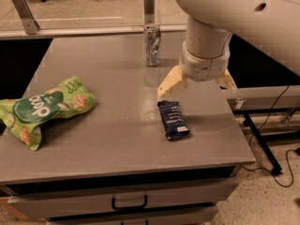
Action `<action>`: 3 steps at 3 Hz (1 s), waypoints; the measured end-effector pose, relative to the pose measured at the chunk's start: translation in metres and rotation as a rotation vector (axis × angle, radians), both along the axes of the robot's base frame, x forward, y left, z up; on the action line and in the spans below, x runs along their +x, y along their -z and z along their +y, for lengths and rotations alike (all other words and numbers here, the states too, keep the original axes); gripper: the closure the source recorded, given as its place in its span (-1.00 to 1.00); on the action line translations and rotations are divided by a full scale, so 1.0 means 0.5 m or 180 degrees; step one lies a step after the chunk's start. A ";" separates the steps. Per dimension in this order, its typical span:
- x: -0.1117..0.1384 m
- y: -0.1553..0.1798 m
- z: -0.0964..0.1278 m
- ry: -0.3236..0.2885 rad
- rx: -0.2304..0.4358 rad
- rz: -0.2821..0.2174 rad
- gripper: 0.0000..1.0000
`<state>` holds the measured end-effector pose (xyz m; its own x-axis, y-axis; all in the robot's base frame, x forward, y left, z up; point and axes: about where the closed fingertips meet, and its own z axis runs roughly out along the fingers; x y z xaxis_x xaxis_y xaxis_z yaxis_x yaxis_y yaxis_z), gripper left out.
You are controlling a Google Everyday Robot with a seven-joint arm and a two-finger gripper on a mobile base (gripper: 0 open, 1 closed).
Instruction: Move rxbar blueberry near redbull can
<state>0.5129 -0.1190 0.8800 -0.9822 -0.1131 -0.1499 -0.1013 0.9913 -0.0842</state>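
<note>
The rxbar blueberry (173,120) is a flat dark navy wrapper with white lettering, lying on the grey table (117,139) right of centre. The redbull can (152,45) stands upright at the table's far edge, well behind the bar. My gripper (197,84) hangs from the big white arm, just above and behind the bar's far end. It is open, with its two cream fingers (169,83) spread wide and nothing between them. The right finger shows past the wrist on the right.
A green crinkled chip bag (43,109) lies at the table's left edge. A metal post (149,4) and a railing stand behind the can. Drawers with a black handle (129,203) sit below the front edge. A cable runs on the floor at right.
</note>
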 end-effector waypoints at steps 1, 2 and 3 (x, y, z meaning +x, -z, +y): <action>-0.019 0.022 0.018 -0.0274 0.0344 0.0086 -1.00; -0.050 0.029 0.059 -0.0546 0.0526 0.0108 -1.00; -0.069 0.049 0.092 -0.0677 0.0510 0.0110 -0.86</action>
<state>0.4781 -0.0728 0.8555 -0.9438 -0.2949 -0.1491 -0.3087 0.9479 0.0792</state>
